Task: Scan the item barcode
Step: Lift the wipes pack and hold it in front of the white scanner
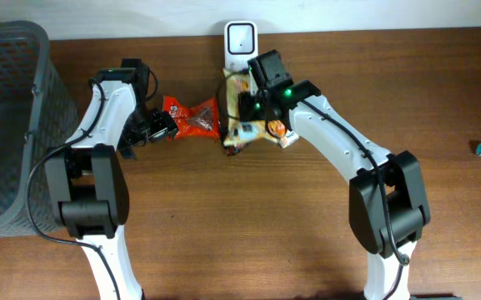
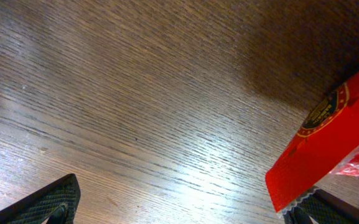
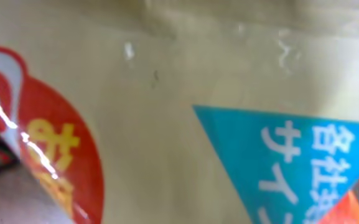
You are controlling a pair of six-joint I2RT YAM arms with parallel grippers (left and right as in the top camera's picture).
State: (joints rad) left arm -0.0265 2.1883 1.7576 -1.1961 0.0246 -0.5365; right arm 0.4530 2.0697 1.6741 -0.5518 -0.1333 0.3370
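**Status.** The right tool [image 1: 253, 107] is closed narrow on the cream snack bag [image 1: 248, 130]. It holds the bag over the desk [image 1: 248, 233], just at 6 o'clock of the white scanner [image 1: 240, 37], which stands at the 12 o'clock edge. In the right wrist view the bag's printed film fills the frame. No barcode shows in any view. The left tool [image 2: 185, 210] stands wide and holds nothing. The red packet [image 1: 194, 117] lies beside one of its fingers, at 9 o'clock of the bag.

**Hazards.**
1. No read. Cause: the barcode face is not confirmed to point at the scanner window, so the bag may present a blank or printed side.
2. Distorted code. Cause: the film looks crumpled in the grip, and folds or glare across the bars may defeat the scanner.
3. Slip. Cause: the grip appears to be on thin, glossy film, so tilting the bag toward 12 o'clock may let it slide out.
4. Wrong item read. Cause: the red packet lies close to the bag, and dragging it along may bring it before the window.
5. Arm contact. Cause: both arms work near 12 o'clock, close together.
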